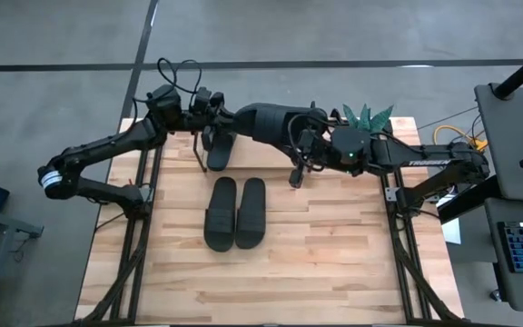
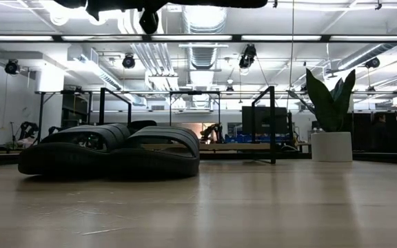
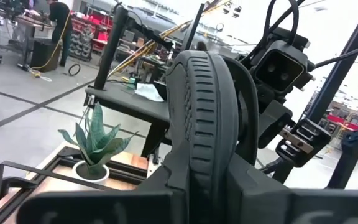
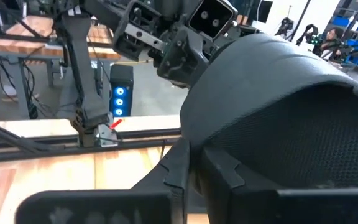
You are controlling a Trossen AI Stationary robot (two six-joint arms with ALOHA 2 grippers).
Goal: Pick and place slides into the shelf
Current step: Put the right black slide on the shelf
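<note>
Both arms meet high over the far side of the table, and between them hangs one slide (image 1: 271, 123), held off the board. The left gripper (image 1: 209, 116) has its fingers pinched onto the slide's edge — its wrist view shows the ribbed sole (image 3: 204, 118) standing up right between them. The right gripper (image 1: 309, 136) is clamped on the other end, the wide strap (image 4: 291, 118) bulging just past its fingers.

Looks like a handover in mid-air, so the thing to get right is timing: one gripper should let go only once the other's hold is firm, and the slide should stay level (a soft sole can twist). Another slide (image 1: 219, 148) lies just below the left gripper at the far edge, and a pair (image 1: 236, 213) sits side by side mid-table, still to be moved. Which surface is the shelf I can't tell from here.

The tabletop (image 1: 334, 263) is pale wood planks on a black frame. A potted plant (image 2: 333, 127) stands at the far right corner — beyond it, an open workshop with ceiling ducts and strip lights.
</note>
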